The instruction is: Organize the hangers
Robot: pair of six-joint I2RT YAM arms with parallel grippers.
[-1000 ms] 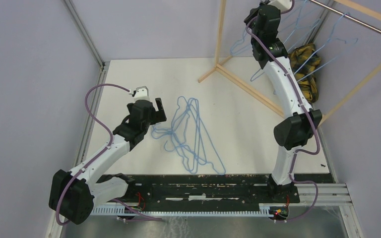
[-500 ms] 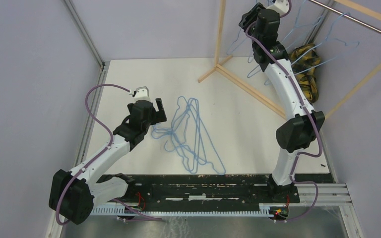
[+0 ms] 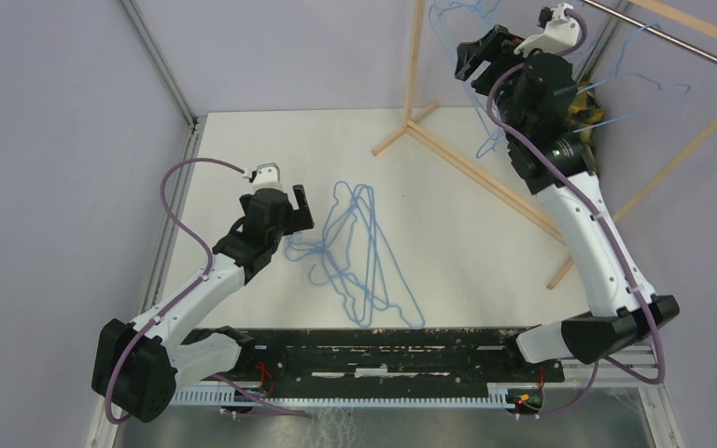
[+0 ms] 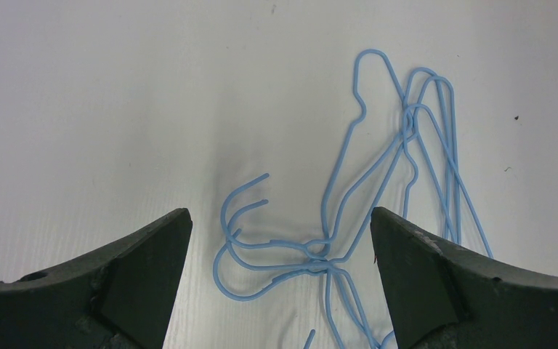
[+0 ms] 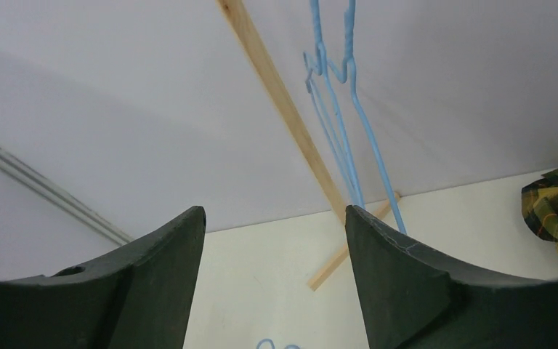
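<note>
Both grippers stand apart and empty; loose hangers lie just ahead of my left gripper.
Ahead of my right gripper, the rack carries more. It's light, springy, slippery wire, tangled; I'd pinch one by its hook.

You have several thin light-blue wire hangers lying flat in a tangle at the middle of the bench. Their triangles overlap and their hooks curl toward the left. The other hangers hang upright at the far right, above the bench.
</note>
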